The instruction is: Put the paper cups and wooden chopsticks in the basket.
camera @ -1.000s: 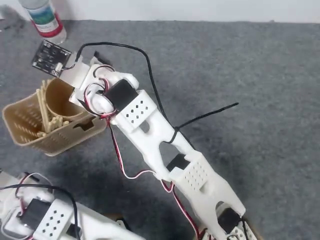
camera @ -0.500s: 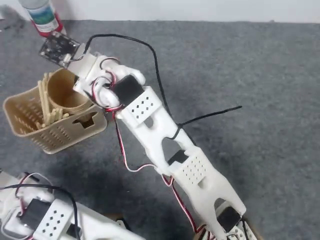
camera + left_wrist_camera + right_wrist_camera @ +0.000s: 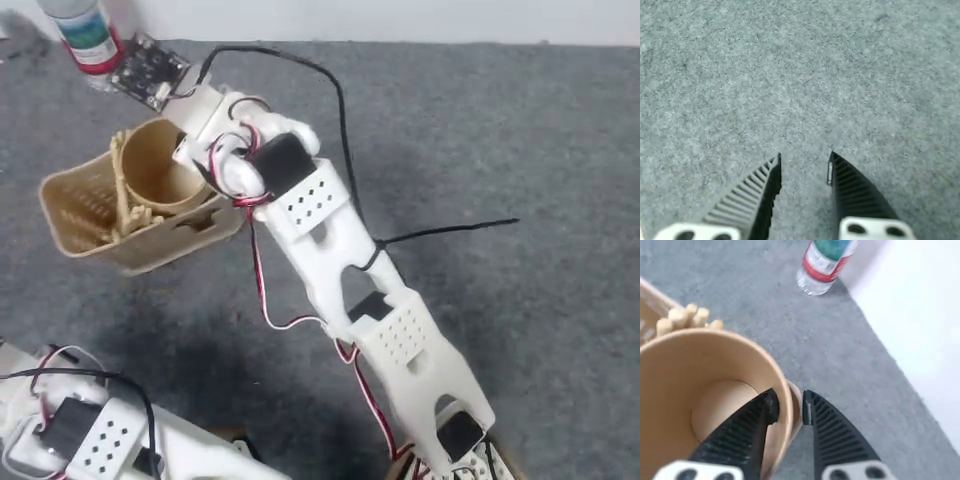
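The right tool (image 3: 789,404) is pinching the rim of the paper cup (image 3: 705,380) in the basket (image 3: 160,243). The left tool (image 3: 804,161) is hanging spread apart.

Perhaps lab bench; grey felt mat (image 3: 520,120); white wall (image 3: 400,18)

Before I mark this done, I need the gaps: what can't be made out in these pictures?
- High view: how many wooden chopsticks; they overlap beside the paper cup.
- High view: floor of the basket, under cup and chopsticks.
- Right wrist view: top of the plastic bottle, cut by the edge.
- Right wrist view: part of the cup's inside, behind the right gripper.
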Tool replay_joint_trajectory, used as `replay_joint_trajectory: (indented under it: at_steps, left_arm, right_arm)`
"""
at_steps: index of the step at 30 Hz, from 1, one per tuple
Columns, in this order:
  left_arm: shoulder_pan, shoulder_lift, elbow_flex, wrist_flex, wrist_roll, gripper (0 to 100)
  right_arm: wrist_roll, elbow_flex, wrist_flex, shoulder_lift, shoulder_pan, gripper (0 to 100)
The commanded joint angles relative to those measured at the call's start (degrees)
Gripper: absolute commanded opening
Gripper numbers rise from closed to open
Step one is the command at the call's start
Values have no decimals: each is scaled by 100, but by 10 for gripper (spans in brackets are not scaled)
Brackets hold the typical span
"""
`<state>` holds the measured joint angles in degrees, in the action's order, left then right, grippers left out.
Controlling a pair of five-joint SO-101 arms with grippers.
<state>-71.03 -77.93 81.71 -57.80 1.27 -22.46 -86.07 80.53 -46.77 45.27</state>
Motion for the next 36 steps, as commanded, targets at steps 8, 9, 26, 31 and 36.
replay_joint_trajectory:
  at_steps: [8,9,26,31,36]
  left_arm:
    - [44,-70,-40,9,62,152]
    - [44,-70,-40,9,62,152]
    - [44,-70,-40,9,62,152]
    - [44,-70,-40,9,62,152]
    - [44,-70,-40,9,62,152]
  right_arm:
    - [88,-246,585,831,-462,7]
    - [88,-246,752,804,-567,7]
    - [79,-281,1833,426,-2677,7]
    - [53,-281,1974,426,-3002,7]
    - [53,-281,1974,391,-2879,9]
